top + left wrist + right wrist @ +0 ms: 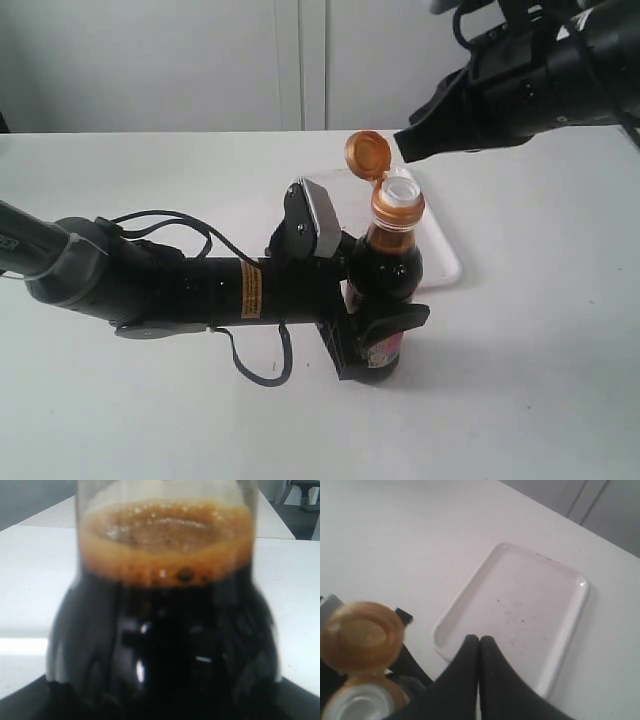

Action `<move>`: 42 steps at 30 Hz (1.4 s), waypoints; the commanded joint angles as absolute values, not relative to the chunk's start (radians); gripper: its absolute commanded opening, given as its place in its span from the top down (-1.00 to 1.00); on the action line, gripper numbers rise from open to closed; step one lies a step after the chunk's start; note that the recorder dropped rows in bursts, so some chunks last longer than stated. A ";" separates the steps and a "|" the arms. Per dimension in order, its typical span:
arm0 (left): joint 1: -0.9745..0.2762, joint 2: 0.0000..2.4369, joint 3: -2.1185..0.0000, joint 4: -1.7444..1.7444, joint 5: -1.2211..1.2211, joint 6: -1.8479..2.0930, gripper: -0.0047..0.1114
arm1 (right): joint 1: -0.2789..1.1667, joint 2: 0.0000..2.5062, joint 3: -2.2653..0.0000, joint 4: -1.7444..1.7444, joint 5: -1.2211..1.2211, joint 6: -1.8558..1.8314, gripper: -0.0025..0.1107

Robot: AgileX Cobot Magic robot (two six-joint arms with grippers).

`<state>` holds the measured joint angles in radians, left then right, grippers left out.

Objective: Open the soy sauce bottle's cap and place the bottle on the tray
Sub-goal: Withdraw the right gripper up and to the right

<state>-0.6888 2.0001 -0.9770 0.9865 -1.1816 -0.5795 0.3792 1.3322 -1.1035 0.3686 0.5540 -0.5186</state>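
Left gripper [385, 340] clamps soy sauce bottle [385, 270], label unreadable; right gripper [479, 645] closed, empty.

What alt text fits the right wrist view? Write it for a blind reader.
The closed right gripper hovers above an empty white tray on a white table. Beside it stands the soy sauce bottle's flipped-open orange cap, with the white spout exposed.

The plain white tabletop [150, 420] carries a flat white rectangular plastic tray [446, 262] with rounded corners and, just in front of it, a clear glass soy sauce bottle [385, 275] standing upright.
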 commanded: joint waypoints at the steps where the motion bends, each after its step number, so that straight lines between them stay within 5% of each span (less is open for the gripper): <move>1: -0.700 1.996 -0.979 1.010 -1.180 -0.579 0.91 | 0.330 1.328 -1.107 0.236 0.614 -0.420 0.96; 21: -0.700 1.996 -0.979 1.010 -1.206 -0.579 0.91 | 0.149 1.198 -1.103 0.052 0.770 -0.307 0.96; 42: -0.700 1.897 -0.979 0.928 -1.221 -0.579 0.91 | 0.147 1.131 -1.057 -0.041 0.755 -0.259 0.96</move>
<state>-0.6950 1.9515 -0.9751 0.9854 -1.1397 -0.5750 0.1558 1.1382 -1.0606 -0.0310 0.7532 -0.2677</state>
